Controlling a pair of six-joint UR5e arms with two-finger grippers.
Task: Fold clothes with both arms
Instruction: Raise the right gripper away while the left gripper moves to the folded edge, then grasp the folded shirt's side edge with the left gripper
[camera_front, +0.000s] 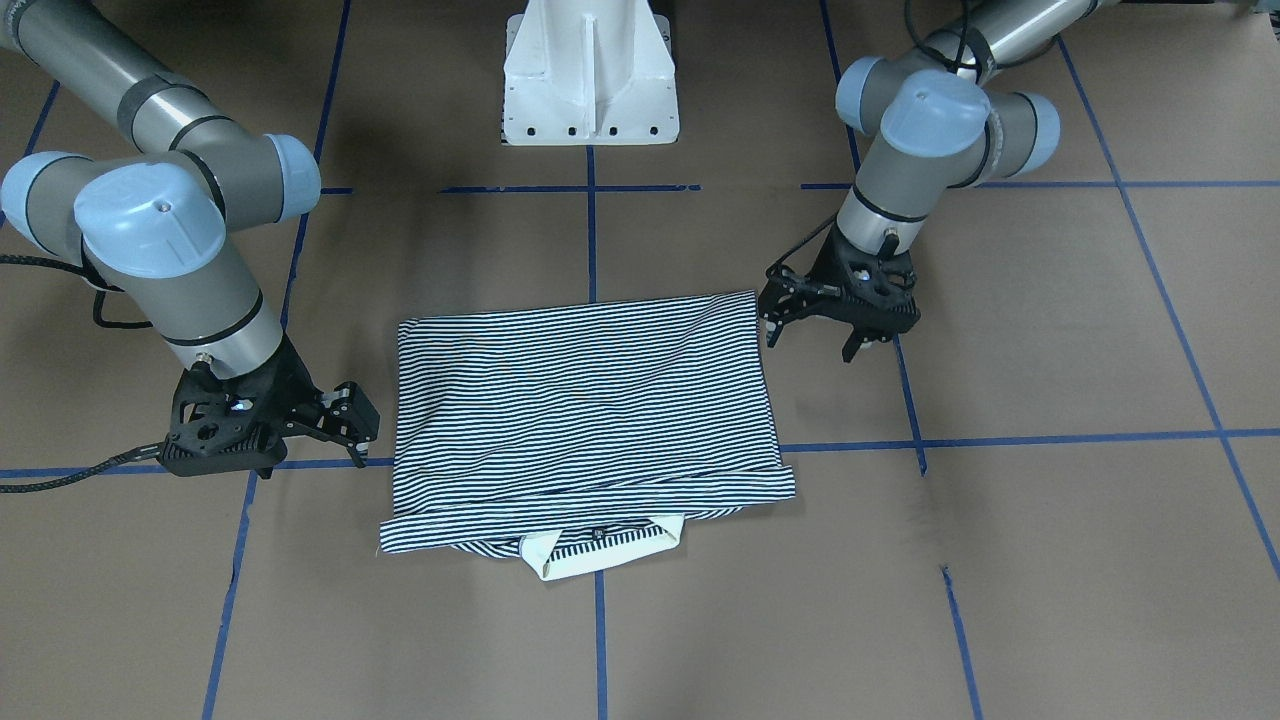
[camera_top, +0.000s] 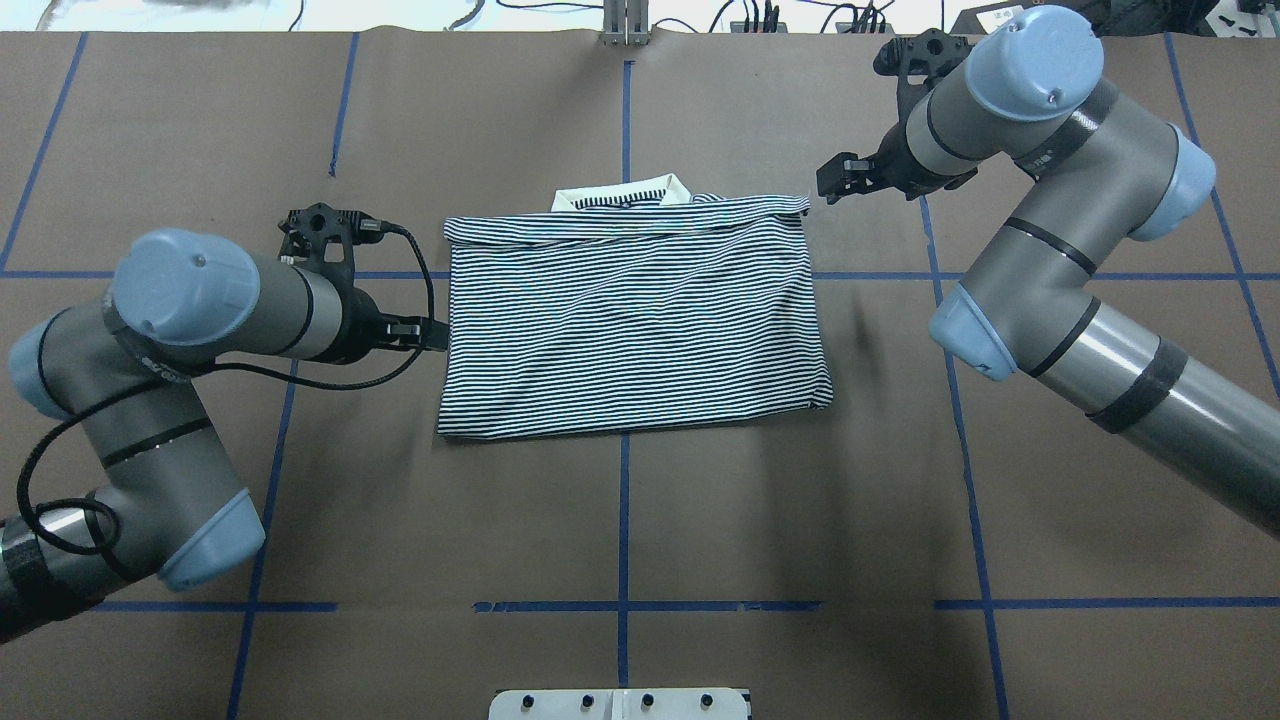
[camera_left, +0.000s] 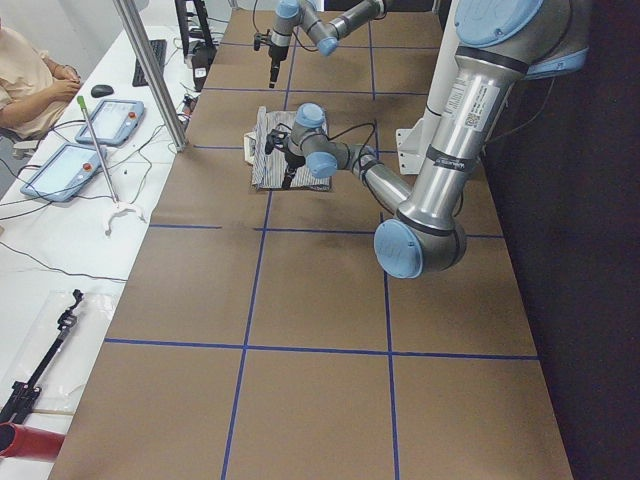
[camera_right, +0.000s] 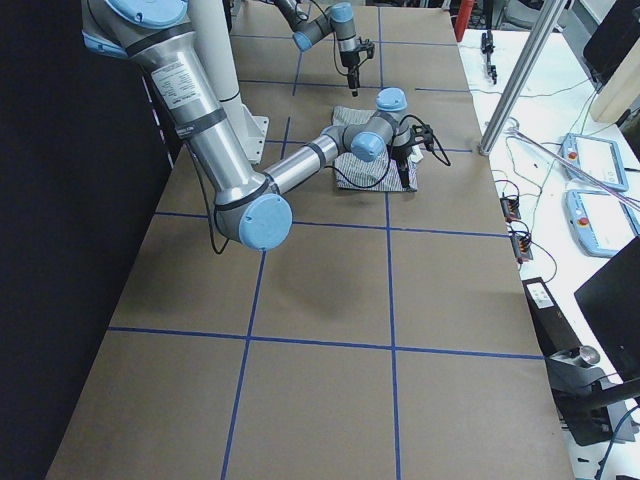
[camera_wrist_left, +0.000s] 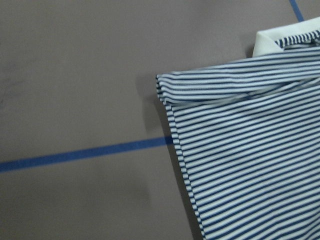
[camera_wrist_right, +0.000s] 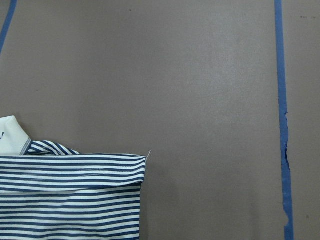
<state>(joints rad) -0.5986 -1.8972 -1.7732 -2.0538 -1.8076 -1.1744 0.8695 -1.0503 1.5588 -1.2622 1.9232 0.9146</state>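
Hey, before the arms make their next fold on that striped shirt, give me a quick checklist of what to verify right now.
1. Navy-and-white striped polo shirt lies flat on the brown table: ok.
2. Cream collar tucked inside: not ok, it pokes out the far edge.
3. Black left gripper holds no cloth: ok.
4. Black right gripper holds no cloth: ok.
5. Hidden layers even: cannot tell.

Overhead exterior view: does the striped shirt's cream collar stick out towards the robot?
No: the cream collar pokes past the far edge of the navy-and-white striped polo shirt.
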